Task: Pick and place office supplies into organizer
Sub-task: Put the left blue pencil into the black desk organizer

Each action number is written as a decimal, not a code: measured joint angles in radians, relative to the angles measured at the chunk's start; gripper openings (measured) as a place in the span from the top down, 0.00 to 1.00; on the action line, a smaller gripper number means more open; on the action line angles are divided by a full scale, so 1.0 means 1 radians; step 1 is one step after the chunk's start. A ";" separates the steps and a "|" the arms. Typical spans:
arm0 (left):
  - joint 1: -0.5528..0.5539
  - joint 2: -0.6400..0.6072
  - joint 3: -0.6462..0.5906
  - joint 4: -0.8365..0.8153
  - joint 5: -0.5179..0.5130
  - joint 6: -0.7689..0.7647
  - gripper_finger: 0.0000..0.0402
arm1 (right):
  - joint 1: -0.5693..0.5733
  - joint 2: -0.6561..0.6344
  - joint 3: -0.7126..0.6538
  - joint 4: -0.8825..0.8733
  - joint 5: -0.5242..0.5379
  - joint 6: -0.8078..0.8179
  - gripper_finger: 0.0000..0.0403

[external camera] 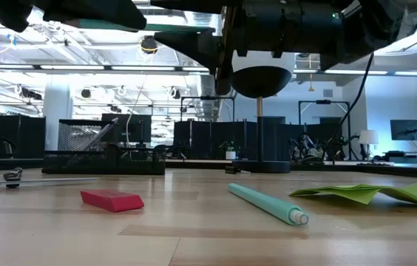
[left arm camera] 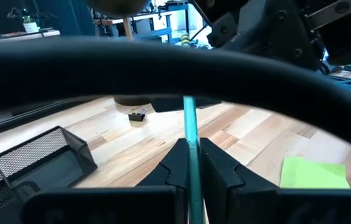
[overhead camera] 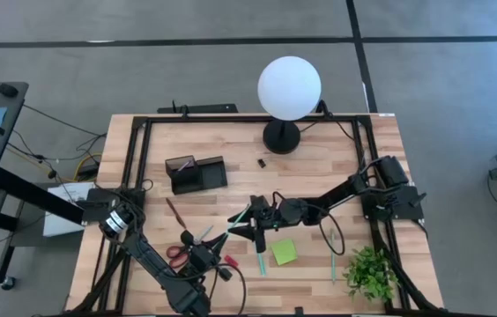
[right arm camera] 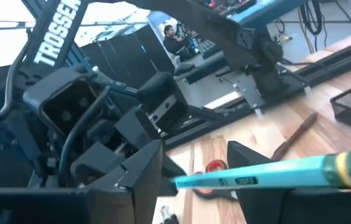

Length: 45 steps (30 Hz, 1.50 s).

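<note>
Two dark fingers (left arm camera: 182, 163) of the left gripper (left arm camera: 191, 165) pinch a teal pen (left arm camera: 190, 134), held above the wooden table (overhead camera: 319, 163) near its front middle. Opposite, the right gripper (overhead camera: 255, 220) stands with jaws spread around the same pen's other end, not clamping it. Behind and to the left sits the black mesh organizer (overhead camera: 197, 173). A second teal pen (external camera: 266, 203) lies on the boards between the lime-green sticky-note pad (overhead camera: 285, 253) and a small red piece (external camera: 112, 199). Red-handled scissors (overhead camera: 178, 255) rest nearby.
</note>
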 joint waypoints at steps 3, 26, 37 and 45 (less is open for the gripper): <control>0.000 0.000 0.000 0.001 0.000 -0.003 0.98 | 0.000 0.000 0.010 -0.033 0.000 0.000 0.63; 0.006 0.001 0.031 0.002 0.019 0.056 0.91 | -0.015 -0.002 0.010 -0.073 0.039 -0.004 0.96; -0.018 -0.145 0.125 0.001 -0.052 0.389 0.99 | -0.110 -0.002 0.037 0.015 0.115 -0.091 0.95; -0.063 -0.423 0.125 0.000 -0.190 0.744 1.00 | -0.161 -0.001 0.321 -0.277 0.239 -0.386 0.94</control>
